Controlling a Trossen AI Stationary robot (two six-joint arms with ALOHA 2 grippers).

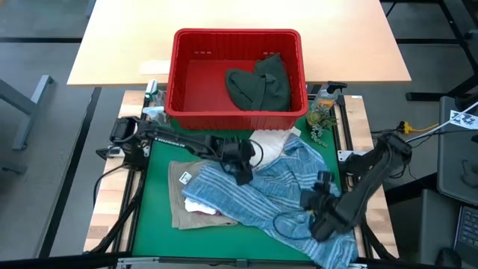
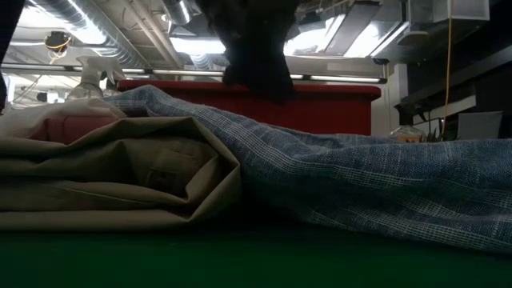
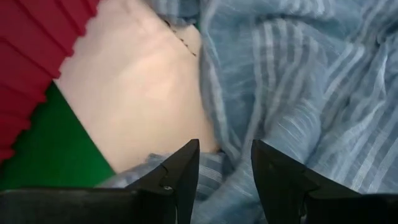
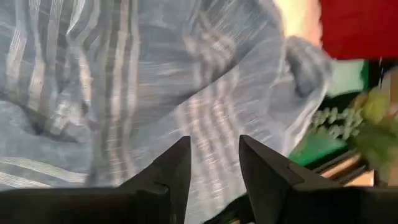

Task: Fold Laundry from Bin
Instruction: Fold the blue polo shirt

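Here the red bin sits in the upper middle of the high view, at the far edge of the green mat that covers the tabletop. A dark green garment lies bunched inside it, toward its right half.

Below the bin, the blue-white striped shirt sprawls across the centre and lower right of the frame, rumpled and running diagonally toward the bottom right corner. Its left end lies over a folded tan garment in the lower left of centre, and a small white cloth shows on the tan garment at the shirt's edge. Another white cloth piece peeks out between the shirt and the bin's front wall.

The left claw hangs over the shirt's upper left part, just left of centre. In its wrist view its two fingers stand apart with nothing between them, striped cloth well beneath. The right claw hangs over the shirt toward the lower right. Its fingers are likewise spread and empty, the fabric well below them.

In the low view the tan garment is stacked in folds at left, the shirt draped over it and trailing right, the bin behind.
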